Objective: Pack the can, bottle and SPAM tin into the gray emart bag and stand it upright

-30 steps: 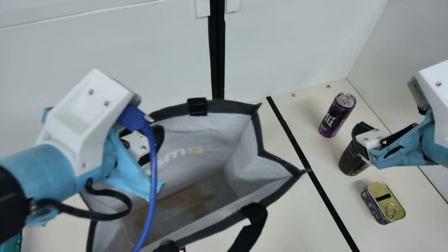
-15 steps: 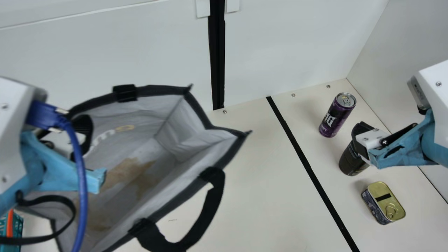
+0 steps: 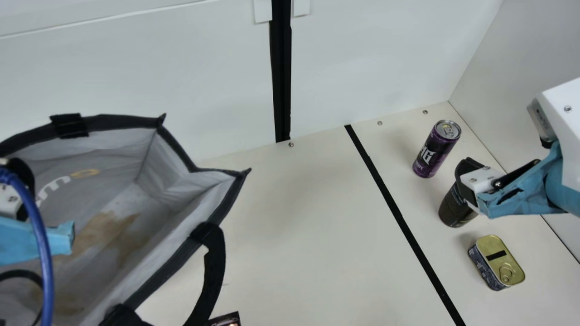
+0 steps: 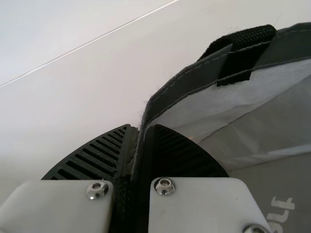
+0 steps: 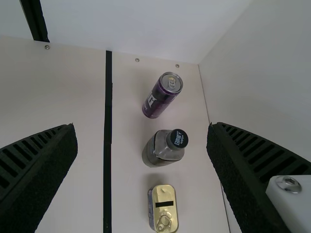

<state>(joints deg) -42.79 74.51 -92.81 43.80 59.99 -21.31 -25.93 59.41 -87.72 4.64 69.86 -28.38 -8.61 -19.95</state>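
Looking down on a cream bench [image 3: 294, 226], crossed at a slant by black tape [image 3: 394, 208]. Backed by a pale back wall [image 3: 136, 81] with a black strip [image 3: 282, 68] running up it, and bounded at the right by a grey-white side wall [image 3: 521, 59]. Dotted with small screws [image 3: 379, 122] near the foot of the back wall.

At the left, have the left end effector [image 3: 25, 181] clamped on the bag [image 3: 181, 185]. In the left wrist view, pinching the dark rim [image 4: 177, 87] between ribbed fingers [image 4: 97, 158], brought close together on the cloth. Can see into the wide-open mouth, down to brown patches on the grey lining, with a black handle [image 3: 215, 271] looping out over the near side.

At the right, holding the right end effector [image 3: 466, 183] above the bottle [image 3: 453, 210], spread wide in its wrist view and touching neither the bottle nor its neighbours.

Past the tape, on the bench, find the purple can [image 3: 437, 149] upright and nearest the back wall, then the bottle, also upright, then the tin [image 3: 500, 262], lying flat with gold lid and pull ring up.
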